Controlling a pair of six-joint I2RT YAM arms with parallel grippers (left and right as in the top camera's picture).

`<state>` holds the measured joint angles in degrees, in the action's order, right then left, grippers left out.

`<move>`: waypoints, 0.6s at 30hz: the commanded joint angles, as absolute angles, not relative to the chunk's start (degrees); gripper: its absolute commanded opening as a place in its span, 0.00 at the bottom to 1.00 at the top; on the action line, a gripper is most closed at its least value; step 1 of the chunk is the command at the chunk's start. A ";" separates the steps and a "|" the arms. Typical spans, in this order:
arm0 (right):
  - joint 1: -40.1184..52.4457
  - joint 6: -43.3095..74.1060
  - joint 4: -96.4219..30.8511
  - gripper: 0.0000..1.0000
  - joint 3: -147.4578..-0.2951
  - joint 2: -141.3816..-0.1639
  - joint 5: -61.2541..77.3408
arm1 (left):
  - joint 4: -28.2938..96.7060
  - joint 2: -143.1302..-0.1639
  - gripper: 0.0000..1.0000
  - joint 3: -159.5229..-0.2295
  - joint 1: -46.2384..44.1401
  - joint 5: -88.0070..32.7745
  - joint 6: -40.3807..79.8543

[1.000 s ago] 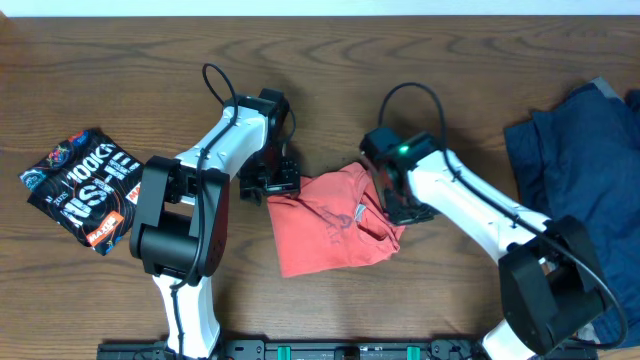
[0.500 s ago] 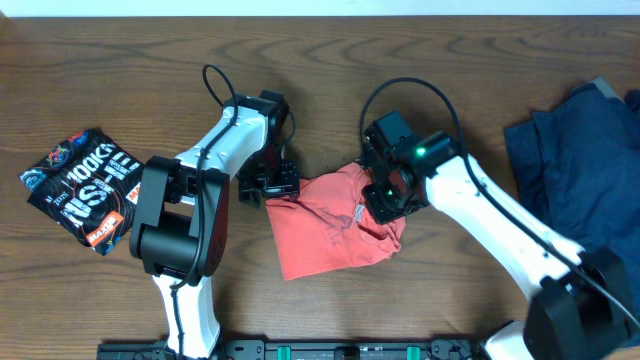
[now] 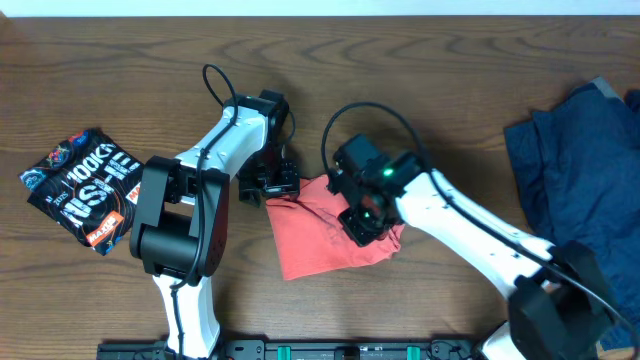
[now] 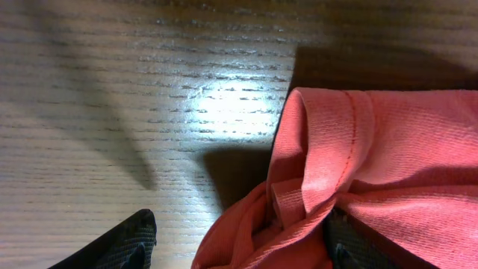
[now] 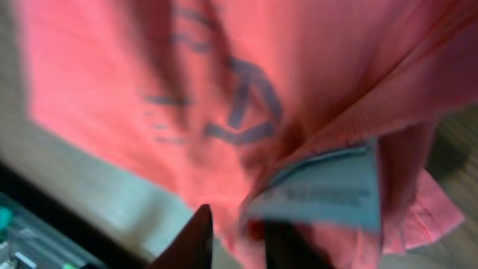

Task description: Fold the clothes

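Note:
A coral-red shirt (image 3: 315,240) lies partly folded on the wooden table at the centre. My left gripper (image 3: 268,187) sits at the shirt's upper left corner. In the left wrist view its fingers (image 4: 235,250) stand wide apart, with the bunched corner of the shirt (image 4: 358,149) between them and a gap beside the left finger. My right gripper (image 3: 362,215) is over the shirt's right part. In the blurred right wrist view its fingers (image 5: 239,243) are close together on a fold of the shirt (image 5: 149,82) next to the pale blue neck label (image 5: 328,190).
A folded black shirt with white and orange print (image 3: 82,188) lies at the far left. A heap of dark blue clothes (image 3: 580,160) lies at the right edge. Bare wood (image 3: 450,80) runs along the back of the table.
My right gripper has moved left across the red shirt. The left arm has not moved.

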<state>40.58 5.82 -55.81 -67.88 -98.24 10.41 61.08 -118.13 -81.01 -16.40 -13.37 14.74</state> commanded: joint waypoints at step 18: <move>32.82 27.35 -57.93 0.10 -66.59 -100.05 -18.28 | 61.78 -118.52 0.73 -80.73 -16.49 -13.32 14.22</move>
